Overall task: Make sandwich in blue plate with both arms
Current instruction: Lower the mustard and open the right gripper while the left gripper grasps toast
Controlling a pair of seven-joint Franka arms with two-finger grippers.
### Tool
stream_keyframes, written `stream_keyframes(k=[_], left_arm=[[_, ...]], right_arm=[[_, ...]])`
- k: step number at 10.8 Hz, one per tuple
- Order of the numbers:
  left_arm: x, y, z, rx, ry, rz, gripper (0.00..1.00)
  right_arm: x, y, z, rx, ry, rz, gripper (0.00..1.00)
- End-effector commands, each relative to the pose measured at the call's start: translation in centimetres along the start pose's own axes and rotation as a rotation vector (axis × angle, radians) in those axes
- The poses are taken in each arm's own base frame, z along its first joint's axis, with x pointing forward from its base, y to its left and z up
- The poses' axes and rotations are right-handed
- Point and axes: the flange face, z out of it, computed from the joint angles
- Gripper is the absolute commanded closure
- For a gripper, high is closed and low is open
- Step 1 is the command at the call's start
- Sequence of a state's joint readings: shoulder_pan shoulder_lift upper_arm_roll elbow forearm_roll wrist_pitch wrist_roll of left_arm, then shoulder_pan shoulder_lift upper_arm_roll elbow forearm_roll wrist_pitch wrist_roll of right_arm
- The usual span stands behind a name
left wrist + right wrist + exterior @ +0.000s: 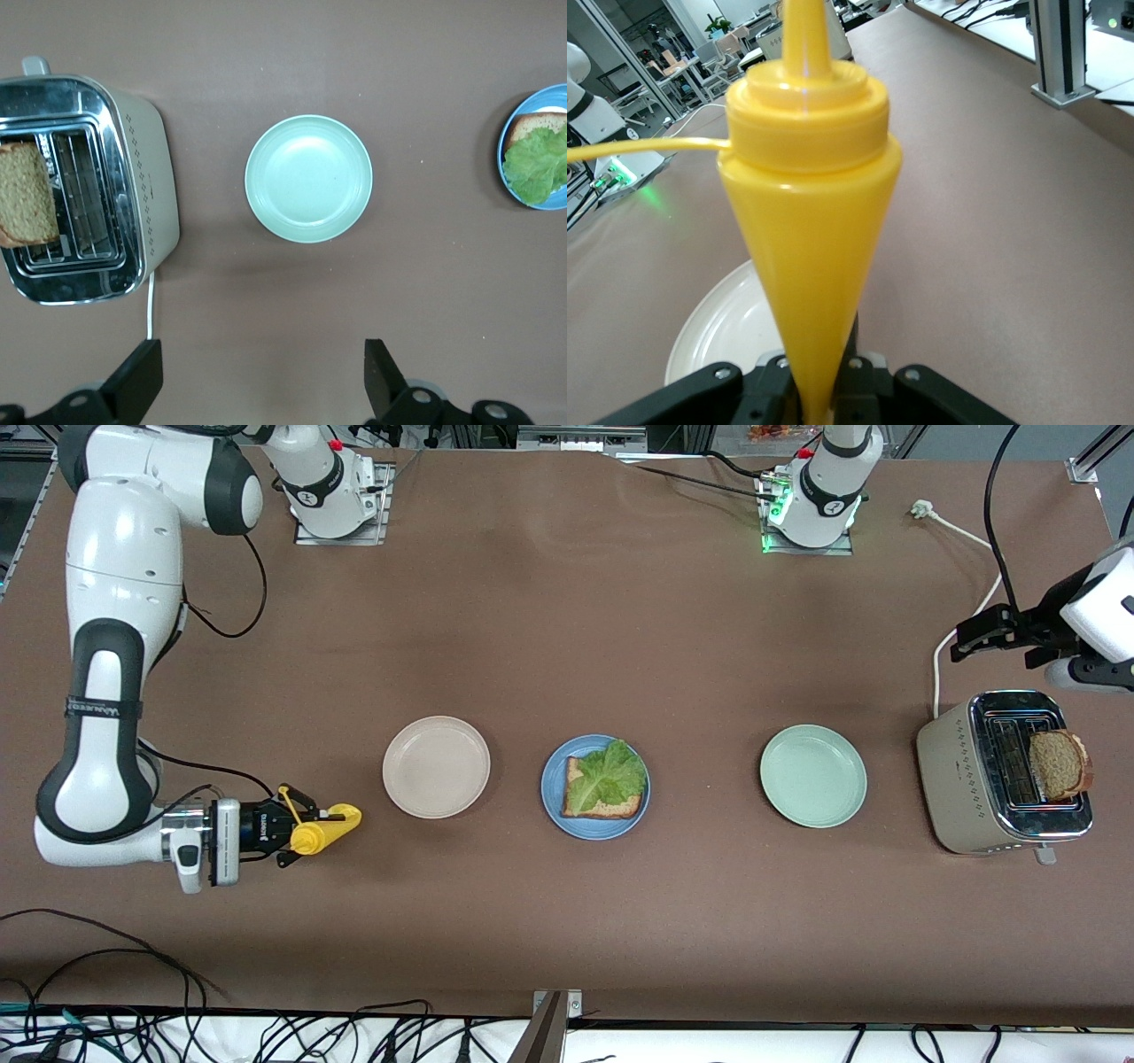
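Note:
The blue plate (594, 830) sits mid-table, between two other plates. It holds a brown bread slice (611, 808) with a ruffled lettuce leaf (607, 775) on top. The left wrist view catches that plate (530, 104) at its edge. A second bread slice (1059, 764) (27, 195) stands up out of the toaster (961, 779). My left gripper (967, 642) (263, 372) hangs open and empty over the table beside the toaster. My right gripper (297, 828) (815, 390) is shut on a yellow squeeze bottle (323, 828) (811, 204), held sideways low beside the cream plate.
A cream plate (436, 766) (722, 332) lies toward the right arm's end, a mint-green plate (813, 776) (308, 179) toward the left arm's end. The toaster's white cable (966, 540) runs toward the bases. Loose black cables lie along the table edge nearest the front camera.

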State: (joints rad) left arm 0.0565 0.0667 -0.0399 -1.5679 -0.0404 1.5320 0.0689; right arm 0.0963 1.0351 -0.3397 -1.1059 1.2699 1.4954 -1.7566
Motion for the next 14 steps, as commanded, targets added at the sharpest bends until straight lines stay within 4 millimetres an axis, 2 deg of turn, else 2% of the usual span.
stream_keyframes(k=[1,3,4,5,7,10,11,14], left_arm=[[4.2,-2.1,0.8,0.017,0.001,-0.019,0.00],[6.3,-3.5,1.7,0.039,0.041,-0.036,0.00],[7.0,-5.4,1.9,0.084,0.073,-0.056,0.00],[7.7,-7.6,3.1,0.087,0.076,-0.070,0.00],[8.4,-12.0,5.5,0.085,0.069,-0.076,0.00],[9.1,-19.8,9.6,0.077,0.089,-0.089,0.00],[9.0,-21.7,10.6,0.075,0.084,-0.093,0.00],[8.8,-25.3,13.9,0.053,0.058,-0.133,0.00]], right_arm=[[-2.5,0.9,1.0,0.003,0.050,-0.066,1.00],[-4.2,1.3,1.5,0.001,0.063,-0.093,1.00],[-4.5,1.4,1.3,-0.004,0.058,-0.107,1.00],[-4.7,1.5,1.2,-0.014,0.051,-0.126,1.00],[-6.7,2.2,1.2,-0.041,0.029,-0.154,1.00],[-7.4,2.4,2.0,-0.042,0.027,-0.166,1.00],[-7.9,2.3,2.2,-0.040,0.029,-0.157,1.00],[-8.3,2.3,2.7,-0.044,0.057,-0.138,0.84]])
